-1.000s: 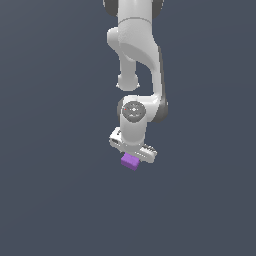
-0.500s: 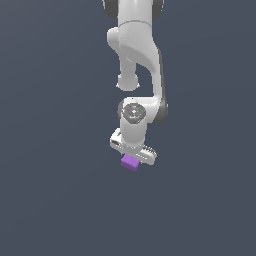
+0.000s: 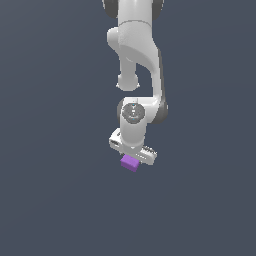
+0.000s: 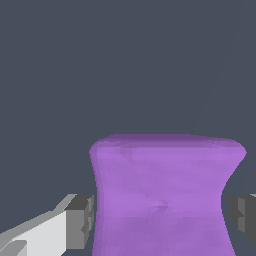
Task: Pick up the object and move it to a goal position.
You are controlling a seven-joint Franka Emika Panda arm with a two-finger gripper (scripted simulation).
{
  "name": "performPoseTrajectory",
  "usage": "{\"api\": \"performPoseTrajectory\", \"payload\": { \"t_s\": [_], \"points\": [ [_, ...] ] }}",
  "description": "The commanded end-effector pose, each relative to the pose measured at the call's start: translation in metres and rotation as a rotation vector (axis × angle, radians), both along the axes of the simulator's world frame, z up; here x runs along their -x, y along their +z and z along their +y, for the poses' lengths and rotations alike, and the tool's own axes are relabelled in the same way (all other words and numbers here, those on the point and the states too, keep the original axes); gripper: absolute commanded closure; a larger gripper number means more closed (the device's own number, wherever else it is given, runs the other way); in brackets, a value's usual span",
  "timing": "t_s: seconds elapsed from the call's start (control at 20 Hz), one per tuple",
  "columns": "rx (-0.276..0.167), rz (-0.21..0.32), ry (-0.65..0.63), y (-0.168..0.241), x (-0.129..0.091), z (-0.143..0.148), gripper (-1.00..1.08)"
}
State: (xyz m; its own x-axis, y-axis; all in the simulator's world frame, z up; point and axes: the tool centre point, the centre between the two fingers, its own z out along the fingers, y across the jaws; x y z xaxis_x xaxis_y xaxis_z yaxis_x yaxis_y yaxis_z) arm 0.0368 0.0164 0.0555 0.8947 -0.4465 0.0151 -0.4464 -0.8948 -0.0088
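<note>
So: one white arm point(image 3: 137, 55) hangs down from the frame's top edge against a plain dark grey ground point(image 3: 50, 200). Gripper point(image 3: 131, 161) sits at the arm's low end, tilted, its white body sloping down toward the exterior view's right. Cube point(image 3: 129, 162), purple and matte, is directly under the gripper body, touching it, narrower than the gripper. Wrist view: cube point(image 4: 162, 200) fills the space between the two dark grey pads point(image 4: 81, 220), one pad against each side face; its sides look pinched inward at the pads. Jaws wide apart around the cube, gripping it. Can't tell from either view whether the cube rests on the ground or is lifted off it.
</note>
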Motion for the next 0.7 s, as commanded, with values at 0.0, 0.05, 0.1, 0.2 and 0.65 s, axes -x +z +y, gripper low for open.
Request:
{"api": "performPoseTrajectory", "payload": {
  "t_s": [0.0,0.05,0.1,0.2,0.65],
  "points": [
    [0.000,-0.001,-0.001,0.004,-0.001,-0.003,1.08],
    [0.000,-0.001,-0.001,0.007,-0.002,-0.005,1.08],
    [0.000,-0.001,-0.001,0.011,-0.002,-0.007,1.08],
    [0.000,0.000,-0.001,0.020,-0.004,-0.013,1.08],
    [0.000,0.004,-0.001,0.086,-0.017,-0.056,1.08]
  ]
}}
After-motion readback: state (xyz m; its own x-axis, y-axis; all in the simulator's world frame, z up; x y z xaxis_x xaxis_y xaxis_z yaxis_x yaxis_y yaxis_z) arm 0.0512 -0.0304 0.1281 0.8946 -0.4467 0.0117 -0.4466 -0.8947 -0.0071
